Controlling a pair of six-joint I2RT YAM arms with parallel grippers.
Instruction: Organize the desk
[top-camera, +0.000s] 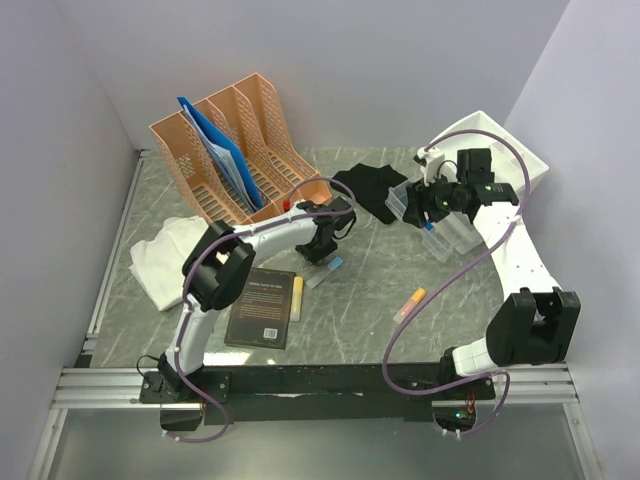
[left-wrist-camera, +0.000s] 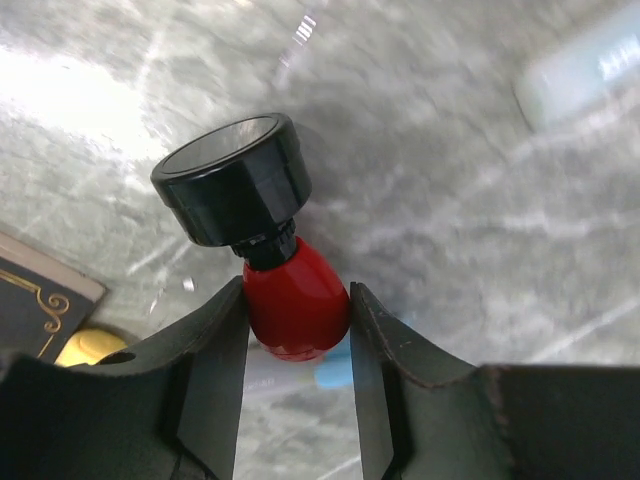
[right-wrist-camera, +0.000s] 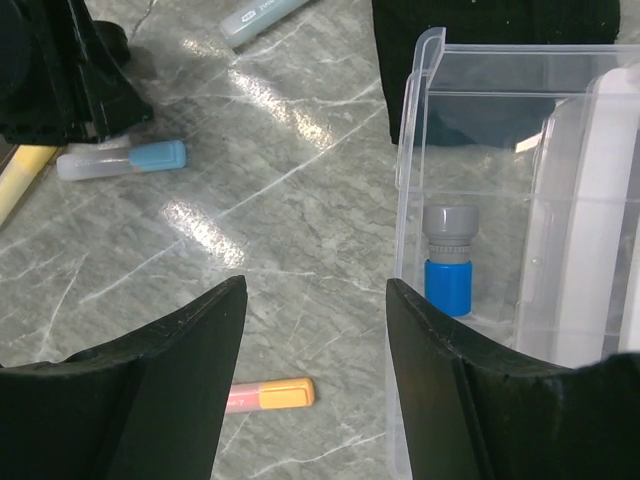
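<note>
The desk (top-camera: 380, 280) lies flat beneath both arms. Its long side runs left to right in front of me, and a black rail (top-camera: 330, 380) follows the near edge where the arms are bolted. The top is smooth and glossy, grey-green stone pattern with thin white veins, rectangular, catching bright glare in places.

The left gripper (left-wrist-camera: 297, 300) hangs over the middle of the desk. Its dark fingers (left-wrist-camera: 215, 350) are pinched on a small red bulb-shaped piece (left-wrist-camera: 300, 275) with a round black cap (left-wrist-camera: 232, 180). The cap points away from the fingers. The surface behind is blurred, so I cannot tell whether the piece touches it.

The right gripper (right-wrist-camera: 315, 290) hovers over the right part of the desk, spread wide and holding nothing. One finger is above bare marble, the other above the wall of a clear plastic box (right-wrist-camera: 420, 150). On its side inside the box lies a blue tube with a grey cap (right-wrist-camera: 449, 255).

Lying flat on the marble are a blue-capped tube (right-wrist-camera: 125, 160) and an orange-capped tube (right-wrist-camera: 270, 394). Further out are a dark book (top-camera: 265, 308) just beside a yellow marker (top-camera: 298, 298), a white cloth (top-camera: 165, 255) and a black cloth (top-camera: 370, 185). A peach lattice file rack (top-camera: 240, 140) holding blue folders stands at the back left.
</note>
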